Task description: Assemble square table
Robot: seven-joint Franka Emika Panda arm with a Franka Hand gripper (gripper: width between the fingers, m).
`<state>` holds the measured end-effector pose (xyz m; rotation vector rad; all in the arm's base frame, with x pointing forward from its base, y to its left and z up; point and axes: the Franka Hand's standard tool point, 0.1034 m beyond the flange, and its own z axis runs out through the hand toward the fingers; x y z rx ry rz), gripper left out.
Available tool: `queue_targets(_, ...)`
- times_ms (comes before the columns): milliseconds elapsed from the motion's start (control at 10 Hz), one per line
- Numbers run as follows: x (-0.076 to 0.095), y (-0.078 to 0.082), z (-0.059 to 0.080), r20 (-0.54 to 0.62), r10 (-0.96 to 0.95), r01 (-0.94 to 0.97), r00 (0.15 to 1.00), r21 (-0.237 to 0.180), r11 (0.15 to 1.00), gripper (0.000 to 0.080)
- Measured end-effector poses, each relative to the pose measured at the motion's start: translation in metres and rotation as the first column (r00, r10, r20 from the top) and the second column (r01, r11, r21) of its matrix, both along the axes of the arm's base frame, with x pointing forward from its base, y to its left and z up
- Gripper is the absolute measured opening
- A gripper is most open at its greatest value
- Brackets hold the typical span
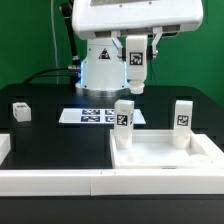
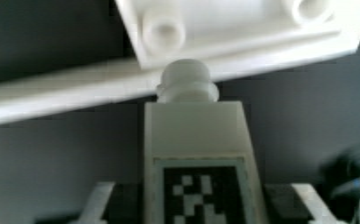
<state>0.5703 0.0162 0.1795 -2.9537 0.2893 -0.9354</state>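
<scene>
Gripper (image 1: 136,50) clamped on a table leg (image 1: 135,72), held up at 11 o'clock from the square tabletop (image 1: 165,155) in the exterior view, could jam its screw tip (image 2: 186,78) if misaligned with the corner hole (image 2: 164,35).

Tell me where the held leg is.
In the exterior view, the held leg hangs in the gripper just right of centre, in front of the robot base, higher than the upright leg standing beside the marker board.
</scene>
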Motion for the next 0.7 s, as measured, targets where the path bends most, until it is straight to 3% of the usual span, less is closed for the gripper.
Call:
queue_targets(100, -0.002, 0.0, -0.006, 0.022, 0.001, -0.001, 1.0, -0.014, 1.0, 0.0285)
queue_targets(200, -0.003, 0.01, -0.02, 0.002, -0.001, 0.001, 1.0, -0.012, 1.0, 0.0285)
queue_targets(400, 0.022, 0.051, -0.027, -0.012, 0.009, -0.009, 1.0, 0.015, 1.0, 0.0285)
queue_targets(600, 0.031, 0.097, -0.044, -0.016, 0.009, -0.008, 1.0, 0.038, 0.999, 0.0285)
queue_targets(700, 0.03, 0.096, -0.056, 0.004, 0.011, -0.011, 1.0, 0.008, 1.0, 0.0285)
